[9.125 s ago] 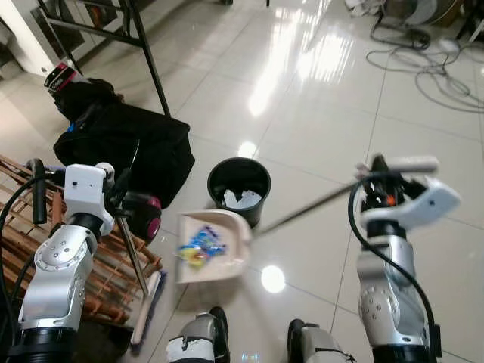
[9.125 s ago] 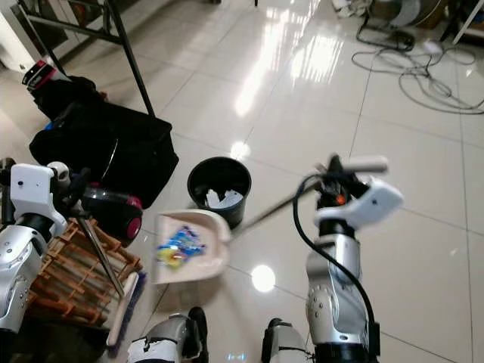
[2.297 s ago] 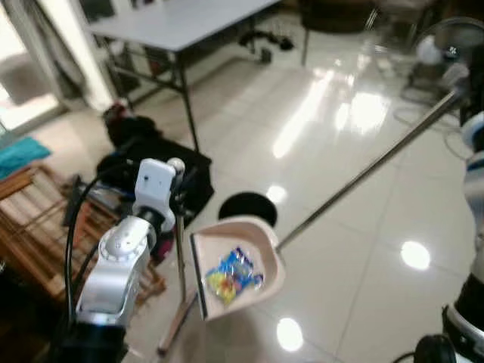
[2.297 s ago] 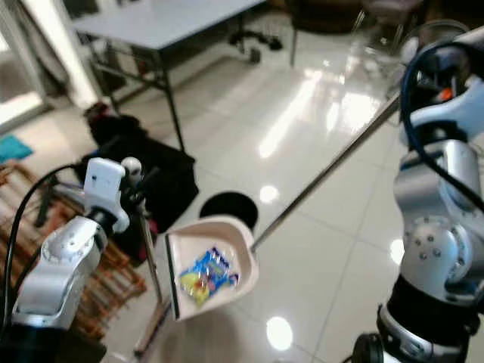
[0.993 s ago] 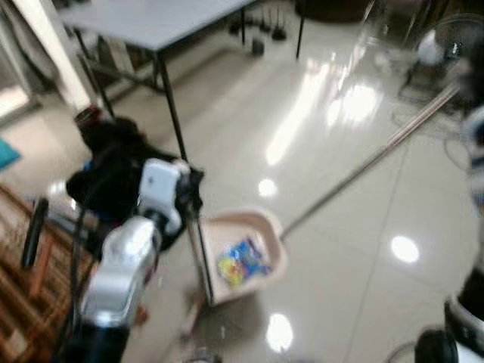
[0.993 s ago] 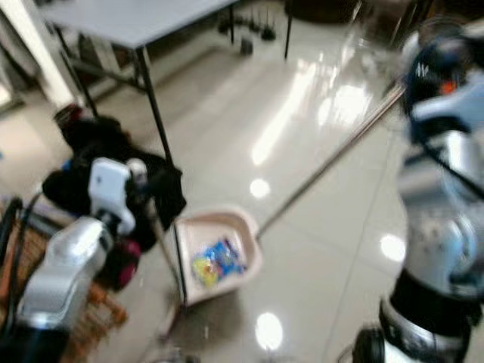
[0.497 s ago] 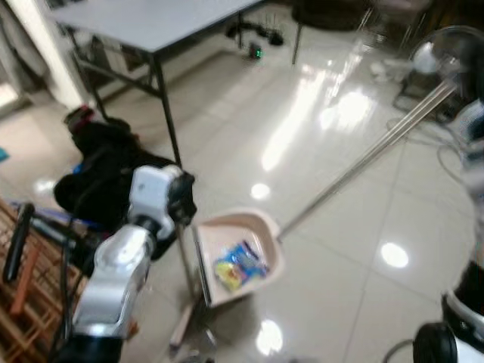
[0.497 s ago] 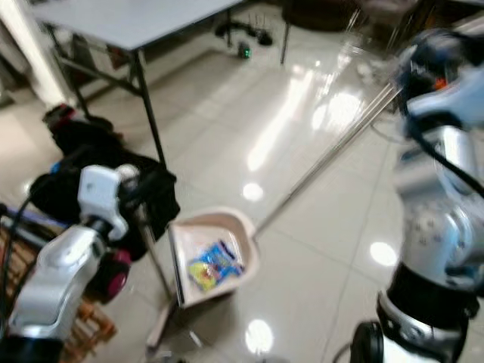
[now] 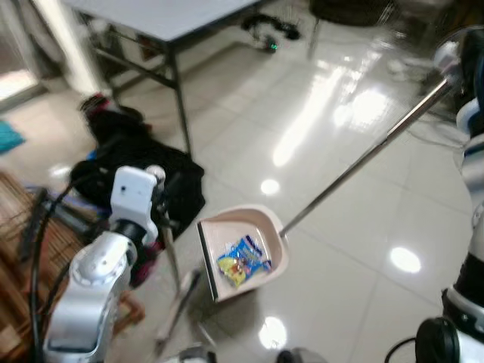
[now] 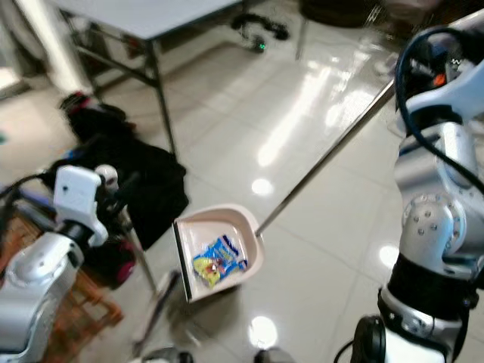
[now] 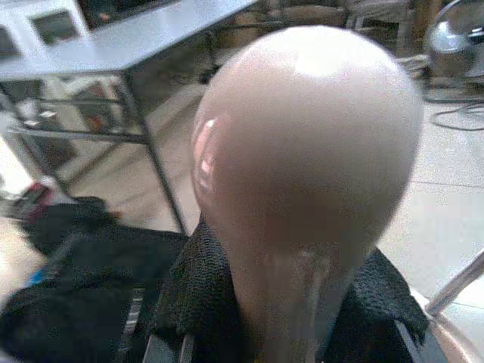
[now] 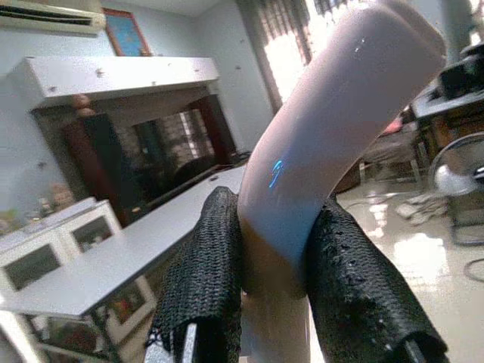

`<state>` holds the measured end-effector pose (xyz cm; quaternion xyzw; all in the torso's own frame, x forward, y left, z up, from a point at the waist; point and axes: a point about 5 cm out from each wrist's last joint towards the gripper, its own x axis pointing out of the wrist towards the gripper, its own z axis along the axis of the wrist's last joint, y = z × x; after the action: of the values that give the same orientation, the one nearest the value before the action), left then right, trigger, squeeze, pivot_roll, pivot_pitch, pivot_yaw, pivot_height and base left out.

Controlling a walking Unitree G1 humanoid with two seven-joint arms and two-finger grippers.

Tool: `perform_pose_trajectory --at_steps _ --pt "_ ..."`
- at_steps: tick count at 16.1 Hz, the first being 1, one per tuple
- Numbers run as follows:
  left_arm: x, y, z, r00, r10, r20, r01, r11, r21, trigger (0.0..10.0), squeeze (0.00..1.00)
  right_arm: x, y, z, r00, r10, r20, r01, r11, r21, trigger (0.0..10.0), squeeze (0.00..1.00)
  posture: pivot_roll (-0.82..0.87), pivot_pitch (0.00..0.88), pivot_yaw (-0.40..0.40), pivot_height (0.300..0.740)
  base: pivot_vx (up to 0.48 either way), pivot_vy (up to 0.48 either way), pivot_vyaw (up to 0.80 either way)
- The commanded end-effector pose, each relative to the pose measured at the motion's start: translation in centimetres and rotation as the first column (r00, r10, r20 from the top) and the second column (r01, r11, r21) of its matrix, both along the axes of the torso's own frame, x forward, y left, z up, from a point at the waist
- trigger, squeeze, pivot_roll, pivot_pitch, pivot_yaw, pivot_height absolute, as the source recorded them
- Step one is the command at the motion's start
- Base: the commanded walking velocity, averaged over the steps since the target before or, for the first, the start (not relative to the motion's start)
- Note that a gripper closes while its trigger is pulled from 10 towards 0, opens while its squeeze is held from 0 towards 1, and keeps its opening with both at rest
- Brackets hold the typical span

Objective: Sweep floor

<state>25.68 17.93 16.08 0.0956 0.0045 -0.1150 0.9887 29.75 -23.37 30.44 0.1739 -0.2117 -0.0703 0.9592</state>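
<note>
Left eye view shows the risk plainly: the dustpan [image 9: 243, 253], lifted well above the glossy tiled floor [image 9: 355, 249] just ahead of the robot's feet, carries a small heap of bright blue and yellow wrappers [image 9: 243, 265], and its open lip faces the broom [image 9: 175, 306], so a downward tip toward that edge would likely spill the wrappers back onto the tiles. A twist of the long metal pole [image 9: 363, 159] could cause just that, since the right end effector [image 12: 276, 249] grips only the curved pale top of that pole, far from the pan. The left end effector [image 11: 291, 302] is clamped around the broom's rounded pale knob, and the black bag [image 9: 151, 181] beside it under the grey counter [image 9: 159, 19] could snag the bristles. The pan is cream plastic with a dark front edge.
</note>
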Motion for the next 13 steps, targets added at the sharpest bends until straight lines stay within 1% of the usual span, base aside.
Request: perform_pose_trajectory --at_steps 1,2,3,4,7,9,10,12,13 --pt "-0.5 0.0 1.2 0.999 0.005 0.04 -0.006 1.0 0.01 10.0 0.0 -0.1 -0.3 1.4 0.998 -0.002 0.068 0.003 1.0 -0.011 10.0 0.0 0.14 0.149 0.015 0.74 0.0 0.0 0.0" --pt "-0.8 0.0 1.5 0.999 0.014 0.052 -0.014 1.0 0.003 10.0 0.0 0.1 -0.4 1.8 0.996 -0.002 0.087 0.004 1.0 -0.017 10.0 0.0 0.12 0.151 0.016 0.74 0.0 0.0 0.0" --pt "-0.8 0.1 1.1 0.999 0.013 0.046 -0.014 1.0 0.01 10.0 0.0 0.3 -0.5 2.1 0.996 -0.001 0.094 0.004 1.0 -0.024 10.0 0.0 0.1 0.151 0.017 0.74 0.0 0.0 0.0" --pt "0.0 0.1 0.4 1.0 0.004 0.028 -0.005 1.0 0.025 10.0 0.0 0.8 -0.5 2.7 0.994 -0.003 0.107 0.009 0.999 -0.052 10.0 0.0 0.08 0.155 0.014 0.74 0.0 0.0 0.0" --pt "1.1 -0.3 0.6 1.0 -0.013 0.023 0.012 1.0 0.029 10.0 0.0 1.1 -0.6 3.5 0.989 -0.013 0.145 0.023 0.998 -0.066 10.0 0.0 0.07 0.172 0.028 0.74 0.0 0.0 0.0" --pt "1.7 -0.2 0.8 0.999 -0.022 0.031 0.021 0.999 0.032 10.0 0.0 1.5 -0.6 3.8 0.983 -0.028 0.179 0.041 0.997 -0.07 10.0 0.0 0.05 0.194 0.043 0.74 0.0 0.0 0.0" --pt "1.9 -0.1 0.8 0.999 -0.022 0.033 0.021 0.999 0.032 10.0 0.0 1.6 -0.4 4.1 0.977 -0.029 0.211 0.045 0.996 -0.073 10.0 0.0 0.04 0.202 0.047 0.74 0.0 0.0 0.0" --pt "2.0 0.1 0.6 0.999 -0.022 0.032 0.021 0.999 0.03 10.0 0.0 1.6 0.9 5.0 0.953 0.01 0.302 0.027 0.992 -0.119 10.0 0.0 0.02 0.206 0.043 0.74 0.0 0.0 0.0" --pt "1.9 0.1 0.5 0.999 -0.022 0.031 0.021 0.999 0.03 10.0 0.0 1.6 1.1 5.1 0.949 0.021 0.313 0.02 0.992 -0.127 10.0 0.0 0.02 0.206 0.043 0.74 0.0 0.0 0.0"
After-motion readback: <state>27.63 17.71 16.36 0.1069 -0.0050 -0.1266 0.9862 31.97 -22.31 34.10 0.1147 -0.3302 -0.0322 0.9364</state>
